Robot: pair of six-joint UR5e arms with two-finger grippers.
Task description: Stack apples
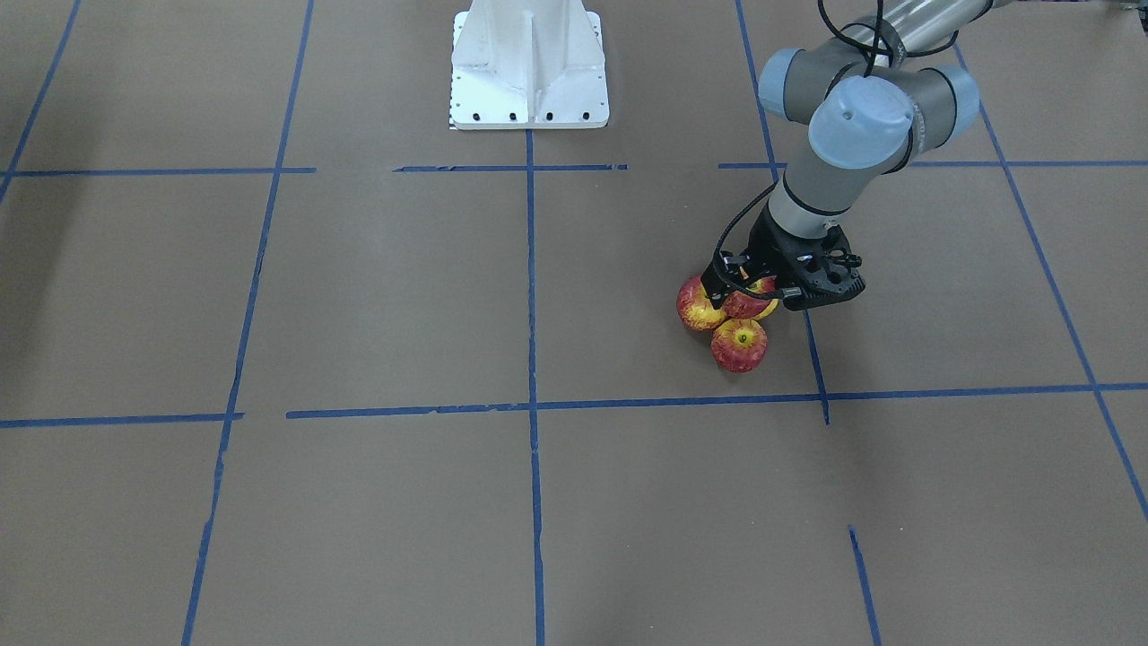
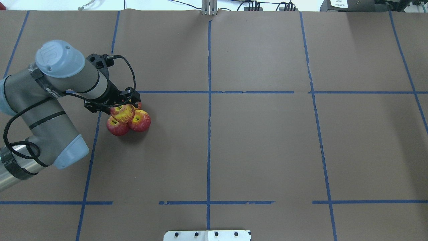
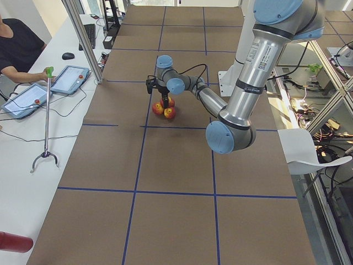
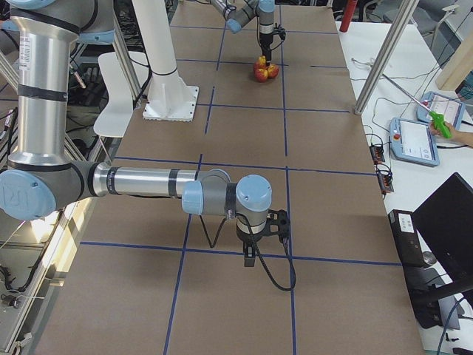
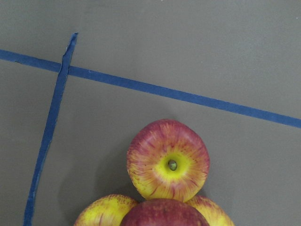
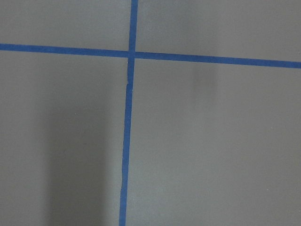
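The four apples (image 3: 164, 108) sit in a tight pile on the brown table (image 2: 267, 150), at about 9 o'clock from its middle in the overhead view and just beside a blue tape line (image 2: 94, 144). Three of them rest on the table, touching one another. Seen from overhead, they lie at 7 o'clock (image 2: 117, 126), 4 o'clock (image 2: 140, 120) and 2 o'clock (image 2: 138, 105) of the top apple (image 2: 123, 113), which rests on them with its stem dimple tilted sideways. The left claw (image 1: 750, 298) points straight down over the pile, its two fingers spread open on either side of the top apple. The right claw (image 4: 252, 259) hangs low above bare table, well apart from the pile. It is spread wide open.
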